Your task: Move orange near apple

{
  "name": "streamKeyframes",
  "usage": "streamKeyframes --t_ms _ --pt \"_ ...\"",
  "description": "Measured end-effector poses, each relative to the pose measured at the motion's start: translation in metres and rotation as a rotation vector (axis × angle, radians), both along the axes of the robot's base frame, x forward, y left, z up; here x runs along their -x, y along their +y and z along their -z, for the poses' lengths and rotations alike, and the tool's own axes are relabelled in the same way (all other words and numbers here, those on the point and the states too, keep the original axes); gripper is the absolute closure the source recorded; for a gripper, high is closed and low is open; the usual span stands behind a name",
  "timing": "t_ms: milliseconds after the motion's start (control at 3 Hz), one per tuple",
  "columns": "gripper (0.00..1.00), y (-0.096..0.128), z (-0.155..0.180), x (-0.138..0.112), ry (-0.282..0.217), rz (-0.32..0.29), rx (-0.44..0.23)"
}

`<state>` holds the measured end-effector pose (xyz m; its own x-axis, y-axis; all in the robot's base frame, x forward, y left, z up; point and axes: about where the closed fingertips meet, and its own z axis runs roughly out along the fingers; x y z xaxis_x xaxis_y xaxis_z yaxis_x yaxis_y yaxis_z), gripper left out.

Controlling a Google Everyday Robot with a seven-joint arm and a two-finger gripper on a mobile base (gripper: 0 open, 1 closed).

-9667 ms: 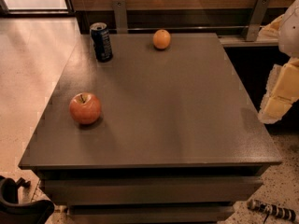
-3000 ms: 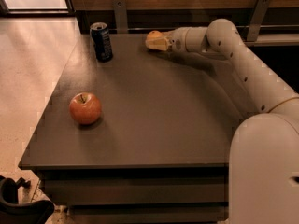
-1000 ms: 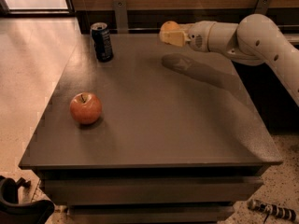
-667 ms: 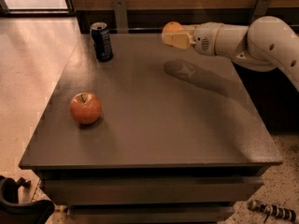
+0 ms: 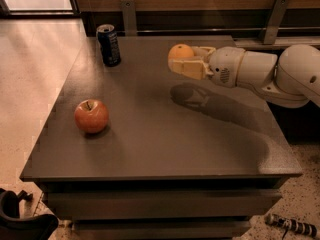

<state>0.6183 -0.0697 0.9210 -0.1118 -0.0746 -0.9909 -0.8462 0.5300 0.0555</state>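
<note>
The hand (image 5: 186, 62) reached in from 3 o'clock and hovered above the desk (image 5: 165, 149), toward 1 o'clock of its centre. Its fingers were closed around the orange (image 5: 180, 51), which hung clear of the surface. The apple (image 5: 91, 116) sat at 9 o'clock, well apart. A dark can (image 5: 108, 45) stood at 11 o'clock.

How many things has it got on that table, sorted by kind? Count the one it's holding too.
Apples: 1, the apple, resting on the table near its left edge.
Oranges: 1, the orange, gripped in the claw and held above the table's far side.
Cans: 1, the dark can, upright at the far left corner.
Total: 3.
</note>
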Motion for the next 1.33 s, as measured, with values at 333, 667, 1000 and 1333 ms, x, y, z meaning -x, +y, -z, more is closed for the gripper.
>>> streamKeyframes --t_ms 333,667,1000,1333 --pt "1.0 0.017 0.012 0.029 -0.021 -0.029 -0.018" --pt "1.0 0.043 0.017 0.059 -0.036 -0.047 -0.024" --pt "1.0 0.074 0.026 0.087 -0.021 -0.075 0.007" --pt "1.0 0.102 0.037 0.11 0.0 -0.116 0.05"
